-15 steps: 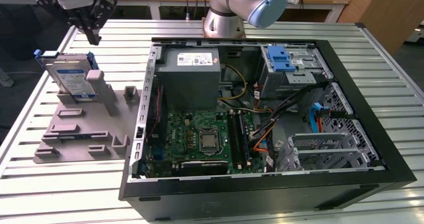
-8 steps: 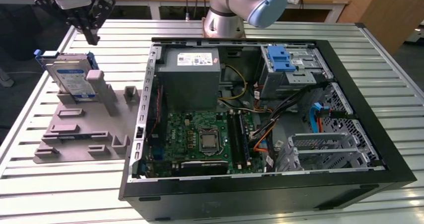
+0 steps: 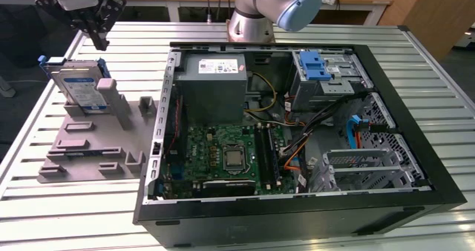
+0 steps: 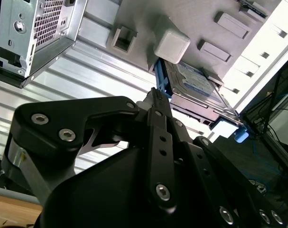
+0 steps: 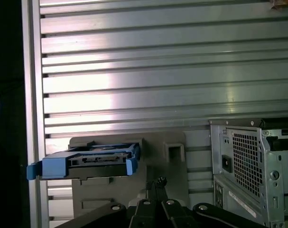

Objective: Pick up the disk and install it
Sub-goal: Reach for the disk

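The disk, silver with a white-and-blue label and a blue carrier frame, stands on edge in a slot of the grey holder plate at the exterior view's left. My gripper hangs just above and behind the disk's top edge, apart from it. Its fingers are shut with nothing between them. In the second wrist view the fingertips point toward the disk. In the first wrist view the disk shows edge-on beyond the gripper.
An open computer case lies on the slatted metal table, to the exterior view's right of the holder plate. Inside are a grey power supply box, a motherboard, loose cables and a metal drive cage with a blue latch.
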Robot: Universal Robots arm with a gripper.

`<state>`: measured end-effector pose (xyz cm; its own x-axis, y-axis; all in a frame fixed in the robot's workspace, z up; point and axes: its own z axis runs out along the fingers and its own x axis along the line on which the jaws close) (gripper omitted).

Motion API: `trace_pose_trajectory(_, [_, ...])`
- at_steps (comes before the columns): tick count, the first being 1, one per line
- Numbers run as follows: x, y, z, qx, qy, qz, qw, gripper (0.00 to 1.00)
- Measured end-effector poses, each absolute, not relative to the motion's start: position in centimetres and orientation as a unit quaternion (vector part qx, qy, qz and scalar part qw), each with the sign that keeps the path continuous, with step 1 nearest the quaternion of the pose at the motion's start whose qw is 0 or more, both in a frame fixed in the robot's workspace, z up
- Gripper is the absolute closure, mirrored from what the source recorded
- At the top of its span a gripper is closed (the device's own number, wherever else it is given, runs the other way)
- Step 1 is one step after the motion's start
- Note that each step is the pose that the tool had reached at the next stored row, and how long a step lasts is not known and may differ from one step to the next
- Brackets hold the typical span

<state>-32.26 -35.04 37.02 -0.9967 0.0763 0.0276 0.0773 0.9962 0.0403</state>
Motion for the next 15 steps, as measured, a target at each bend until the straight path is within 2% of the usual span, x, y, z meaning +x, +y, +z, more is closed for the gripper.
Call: trace_pose_trajectory(15, [-37.9, -35.0, 36.9, -0.038, -0.999, -0.021, 0.012, 0.89])
